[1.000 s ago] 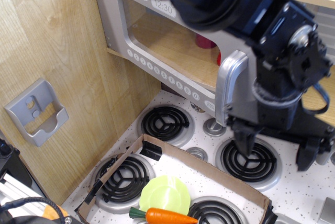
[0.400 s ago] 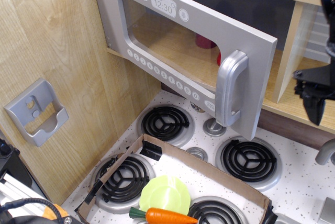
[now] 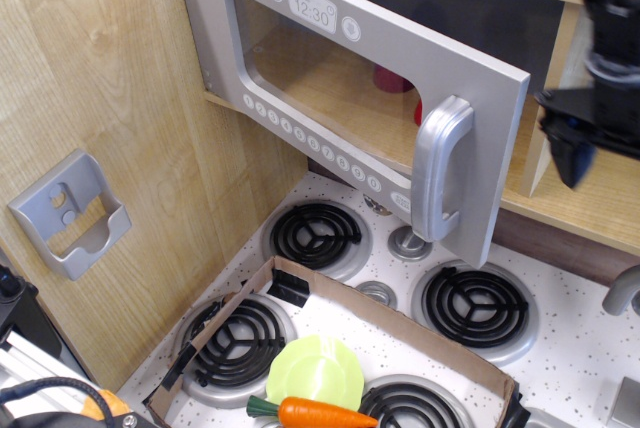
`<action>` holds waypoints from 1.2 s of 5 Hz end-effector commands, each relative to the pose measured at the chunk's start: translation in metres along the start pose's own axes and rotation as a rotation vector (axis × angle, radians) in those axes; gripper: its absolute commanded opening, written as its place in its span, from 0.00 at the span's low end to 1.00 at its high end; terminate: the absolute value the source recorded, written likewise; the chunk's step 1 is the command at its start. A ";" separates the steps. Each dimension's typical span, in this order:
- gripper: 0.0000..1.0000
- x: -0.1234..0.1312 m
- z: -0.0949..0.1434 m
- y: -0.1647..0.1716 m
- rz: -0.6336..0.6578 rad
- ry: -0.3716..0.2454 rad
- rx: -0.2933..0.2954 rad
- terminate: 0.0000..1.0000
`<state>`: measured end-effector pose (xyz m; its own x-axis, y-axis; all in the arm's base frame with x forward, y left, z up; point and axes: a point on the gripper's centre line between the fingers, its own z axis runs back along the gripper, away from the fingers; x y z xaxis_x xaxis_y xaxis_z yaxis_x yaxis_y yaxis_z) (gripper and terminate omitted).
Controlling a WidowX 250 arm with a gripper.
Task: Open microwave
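Note:
The grey toy microwave's door (image 3: 350, 88) stands swung open toward me, hinged at the left. It has a clear window, a clock display reading 12:30, and a row of round white buttons. Its chunky silver handle (image 3: 440, 170) is free, with nothing touching it. My black gripper (image 3: 572, 153) hangs at the upper right, to the right of the door's edge and apart from it, in front of the wooden shelf. Only one dark finger (image 3: 566, 148) shows clearly, pointing down, so I cannot tell how the jaws stand. A red thing (image 3: 392, 79) sits inside the microwave.
Below is a white stove top with black coil burners (image 3: 477, 303). A cardboard tray (image 3: 400, 323) at the front holds a green plate (image 3: 315, 373) and a carrot (image 3: 325, 414). A small grey bracket (image 3: 70, 213) hangs on the wooden left wall. A silver tap (image 3: 622, 293) is at the right edge.
My arm has left the handle: it moved off to the right, then up and slightly back left. The door stays open at the same angle.

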<state>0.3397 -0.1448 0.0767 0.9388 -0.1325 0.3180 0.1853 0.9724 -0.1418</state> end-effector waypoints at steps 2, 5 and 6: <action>1.00 -0.022 0.027 0.075 0.048 0.030 0.147 0.00; 1.00 -0.135 0.016 0.131 0.220 0.034 0.238 0.00; 1.00 -0.161 0.016 0.149 0.213 0.034 0.276 1.00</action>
